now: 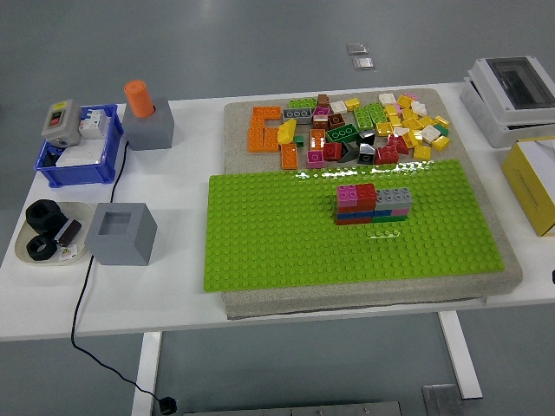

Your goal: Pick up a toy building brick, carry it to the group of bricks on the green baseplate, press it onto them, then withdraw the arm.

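Observation:
A green baseplate lies on a grey pad in the middle of the table. On its right half stands a stacked group of bricks with pink, red and grey tops over red, blue and green layers. Behind the plate, on the pad's far part, lies a heap of loose bricks in orange, yellow, green, red and white. Neither robot hand shows in the head view.
At the left stand a blue bin with a switch box, a grey block with an orange cylinder, a hollow grey cube and a dish of black nuts. A grey-lidded box and a yellow box sit at the right edge.

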`<state>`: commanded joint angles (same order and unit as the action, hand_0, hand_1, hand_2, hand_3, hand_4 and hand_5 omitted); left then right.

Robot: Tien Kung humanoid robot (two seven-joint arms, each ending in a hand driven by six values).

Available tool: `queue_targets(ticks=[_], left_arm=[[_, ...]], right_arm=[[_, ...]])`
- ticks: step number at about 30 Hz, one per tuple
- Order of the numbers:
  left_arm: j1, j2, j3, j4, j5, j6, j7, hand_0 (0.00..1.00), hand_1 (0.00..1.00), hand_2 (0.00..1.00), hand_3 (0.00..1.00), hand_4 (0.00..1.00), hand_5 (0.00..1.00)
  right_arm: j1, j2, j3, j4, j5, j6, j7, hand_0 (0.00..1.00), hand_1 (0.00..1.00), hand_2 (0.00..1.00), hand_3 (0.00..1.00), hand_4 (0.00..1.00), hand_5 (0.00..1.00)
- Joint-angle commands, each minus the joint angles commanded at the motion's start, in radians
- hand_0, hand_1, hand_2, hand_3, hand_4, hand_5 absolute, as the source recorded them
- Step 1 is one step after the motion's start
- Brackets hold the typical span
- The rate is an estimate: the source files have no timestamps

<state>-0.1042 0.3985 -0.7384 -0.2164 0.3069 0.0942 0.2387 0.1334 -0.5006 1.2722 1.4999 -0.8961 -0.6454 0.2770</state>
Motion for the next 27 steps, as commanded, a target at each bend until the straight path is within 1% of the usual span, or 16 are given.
queue_targets(ticks=[6,14,17,21,24,27], left_arm=[[0.006,-0.001,-0.005,-0.001,0.008,0.002,0.004,0.807,0.767,0.738,0.772,0.832,0.556],[0.018,-0.01,-0.005,-0.002,0.005,0.006,0.006,0.805,0.764,0.736,0.773,0.831,0.547],[0.024,-0.019,-0.002,-0.002,-0.002,0.008,0.006,0.804,0.762,0.736,0.776,0.83,0.54],[0.033,-0.038,-0.004,-0.003,-0.004,0.012,0.01,0.804,0.762,0.736,0.776,0.83,0.54],[0.034,-0.049,-0.006,-0.003,-0.002,0.014,0.013,0.803,0.761,0.735,0.779,0.827,0.537],[0.029,-0.056,-0.007,-0.002,-0.001,0.014,0.013,0.803,0.761,0.735,0.779,0.827,0.537]], right_arm=[[0.001,-0.002,-0.001,-0.007,0.019,0.0,0.01,0.726,0.708,0.767,0.688,0.733,0.327],[0.02,-0.006,-0.023,-0.017,0.033,0.0,0.01,0.709,0.695,0.76,0.688,0.73,0.322],[0.044,-0.009,-0.049,-0.024,0.038,0.0,0.006,0.701,0.688,0.759,0.686,0.738,0.327],[0.097,-0.007,-0.101,-0.04,0.045,0.0,0.003,0.701,0.688,0.759,0.686,0.738,0.327],[0.128,-0.001,-0.13,-0.047,0.069,0.0,0.014,0.701,0.691,0.76,0.687,0.737,0.326],[0.153,0.008,-0.16,-0.05,0.124,0.0,0.041,0.701,0.691,0.76,0.687,0.737,0.326]])
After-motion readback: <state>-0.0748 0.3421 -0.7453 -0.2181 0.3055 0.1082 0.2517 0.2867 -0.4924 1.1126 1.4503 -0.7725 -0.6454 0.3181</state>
